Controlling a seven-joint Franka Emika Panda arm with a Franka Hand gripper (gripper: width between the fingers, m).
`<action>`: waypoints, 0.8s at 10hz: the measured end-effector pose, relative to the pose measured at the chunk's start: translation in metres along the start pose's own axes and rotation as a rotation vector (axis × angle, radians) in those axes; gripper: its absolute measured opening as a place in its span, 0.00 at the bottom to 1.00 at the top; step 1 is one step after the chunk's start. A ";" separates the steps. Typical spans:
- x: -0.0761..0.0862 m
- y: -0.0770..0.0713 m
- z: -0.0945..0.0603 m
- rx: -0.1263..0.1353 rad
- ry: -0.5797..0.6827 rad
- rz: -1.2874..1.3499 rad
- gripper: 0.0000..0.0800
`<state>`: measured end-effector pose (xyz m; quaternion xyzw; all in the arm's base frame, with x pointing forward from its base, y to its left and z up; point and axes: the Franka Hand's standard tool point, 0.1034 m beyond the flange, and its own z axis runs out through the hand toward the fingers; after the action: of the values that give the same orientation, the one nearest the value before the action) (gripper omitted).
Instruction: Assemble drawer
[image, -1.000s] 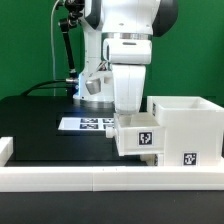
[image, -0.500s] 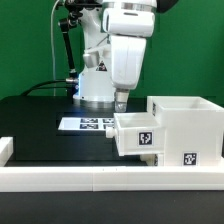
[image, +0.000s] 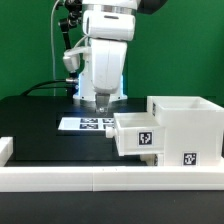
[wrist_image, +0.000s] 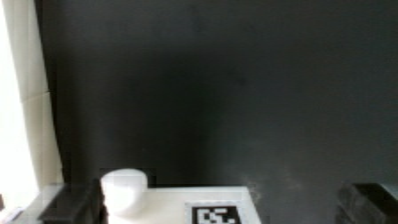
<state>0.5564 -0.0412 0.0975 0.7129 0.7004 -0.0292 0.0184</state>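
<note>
Standing by the desk and reading the exterior view from its left: the white rail runs along the near edge, with a short raised end at the far left. Next comes the marker board, flat on the black surface, printed with square black-and-white tags. No word, brand or number can be read anywhere; the tags are code patterns only.

Above the board's right end hangs the gripper, carrying nothing. Its fingers look close together in this view, though the wrist view shows two dark fingertips at the frame corners with a gap between, so it stands wide open.

Further right, one tray sits part-way out of the housing, both white, each bearing a tag on its front. The housing rests against the rail. A second tray shows below the first, pushed into the housing.

Risks, as I judge them:
- The protruding tray lies just beside the gripper; a low sideways move could knock it askew or shove the housing.
- A push off-centre might jam the tray in its slot.
- A descent here could strike the protruding tray's front.
</note>
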 end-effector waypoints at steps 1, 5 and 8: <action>-0.001 0.000 0.002 0.004 0.009 -0.016 0.81; -0.020 0.021 0.022 0.024 0.221 -0.068 0.81; -0.023 0.032 0.029 0.036 0.286 -0.054 0.81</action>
<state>0.5876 -0.0668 0.0697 0.6908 0.7143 0.0595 -0.0953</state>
